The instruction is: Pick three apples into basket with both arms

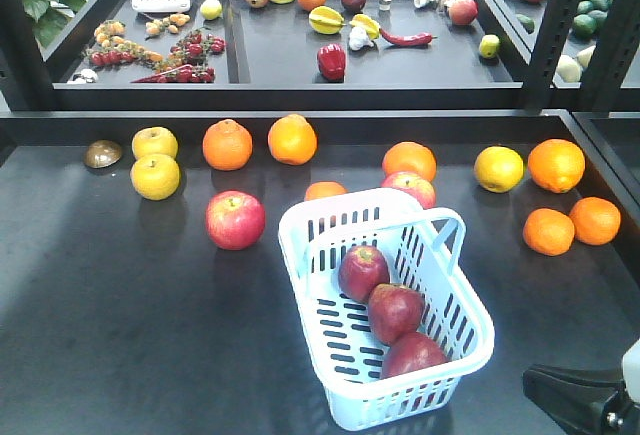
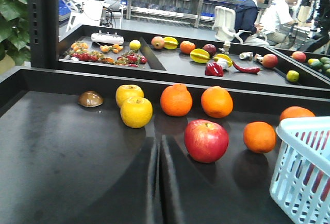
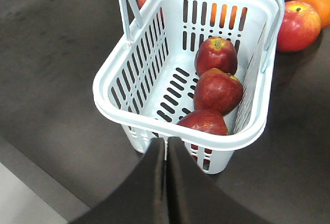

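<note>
3 dark red apples (image 1: 395, 312), pale blue basket (image 1: 300, 230).

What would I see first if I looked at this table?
Probably the pale blue-white basket near the front of the black table, with three dark red apples lined up inside. Next, the bright pinkish-red apple just left of it, and oranges scattered behind.

Count: 3 dark red apples (image 1: 363, 272) in 1 basket (image 1: 300, 230); 2 pinkish-red apples (image 1: 235, 219); 7 oranges (image 1: 227, 145); 3 yellow fruits (image 1: 155, 176).
</note>
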